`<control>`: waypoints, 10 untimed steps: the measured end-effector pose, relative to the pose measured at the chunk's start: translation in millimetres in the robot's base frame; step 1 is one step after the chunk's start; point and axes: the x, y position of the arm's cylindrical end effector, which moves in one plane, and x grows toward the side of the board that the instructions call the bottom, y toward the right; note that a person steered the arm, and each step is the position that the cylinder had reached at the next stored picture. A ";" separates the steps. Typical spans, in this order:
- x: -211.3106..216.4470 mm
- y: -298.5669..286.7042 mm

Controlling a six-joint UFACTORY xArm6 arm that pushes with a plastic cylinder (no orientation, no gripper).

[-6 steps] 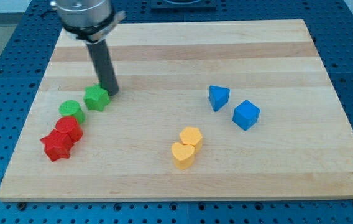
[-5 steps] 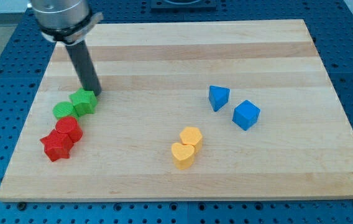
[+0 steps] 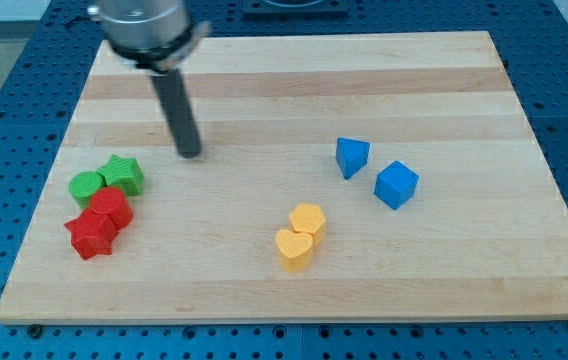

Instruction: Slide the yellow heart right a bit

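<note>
step: approach; my tip [image 3: 191, 154] stood bare, touching nothing, well left of the yellow heart [image 3: 293, 249].
next: likely reach the heart's left side, then push right.

1. My tip [image 3: 191, 153] stands on bare surface [image 3: 264, 90], near the green star [image 3: 123, 174] at its 8 o'clock.
2. Toward 4 o'clock, open wood runs to the yellow heart [image 3: 293, 249].
3. The yellow hexagon [image 3: 308, 220] touches the heart at 1 o'clock.
4. The heart's 3 o'clock side lies open; the blue cube [image 3: 396, 184] sits above that lane.
</note>
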 end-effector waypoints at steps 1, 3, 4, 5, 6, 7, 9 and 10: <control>15.5 18.7; 56.8 48.4; 59.7 48.6; 69.0 53.7; 74.2 106.8; 84.4 133.4; 54.5 169.3; 42.9 111.5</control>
